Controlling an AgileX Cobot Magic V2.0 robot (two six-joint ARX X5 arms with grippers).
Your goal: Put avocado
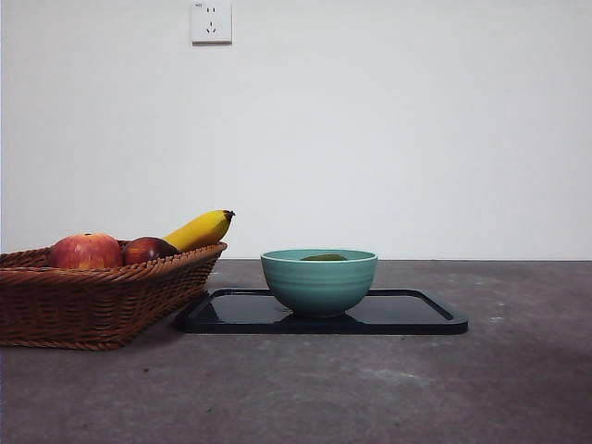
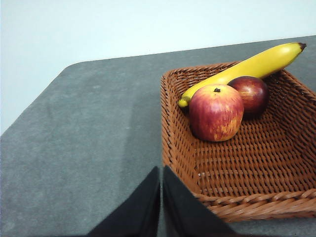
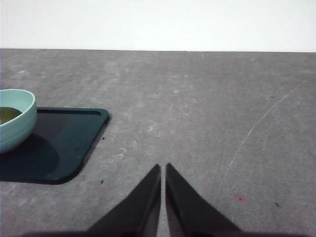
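The avocado (image 1: 324,257) lies inside a teal bowl (image 1: 319,282); only its dull green top shows over the rim. The bowl stands on a black tray (image 1: 416,313). In the right wrist view the bowl (image 3: 17,123) sits at the left edge with the avocado (image 3: 7,114) in it. My right gripper (image 3: 163,170) is shut and empty over bare table, well away from the tray. My left gripper (image 2: 161,173) is shut and empty beside the wicker basket's (image 2: 177,148) corner. Neither arm shows in the front view.
The wicker basket (image 1: 92,296) at the left holds a red apple (image 1: 86,251), a dark red-brown fruit (image 1: 148,250) and a banana (image 1: 199,229). The grey table (image 1: 370,388) runs to a white wall with a socket (image 1: 211,20).
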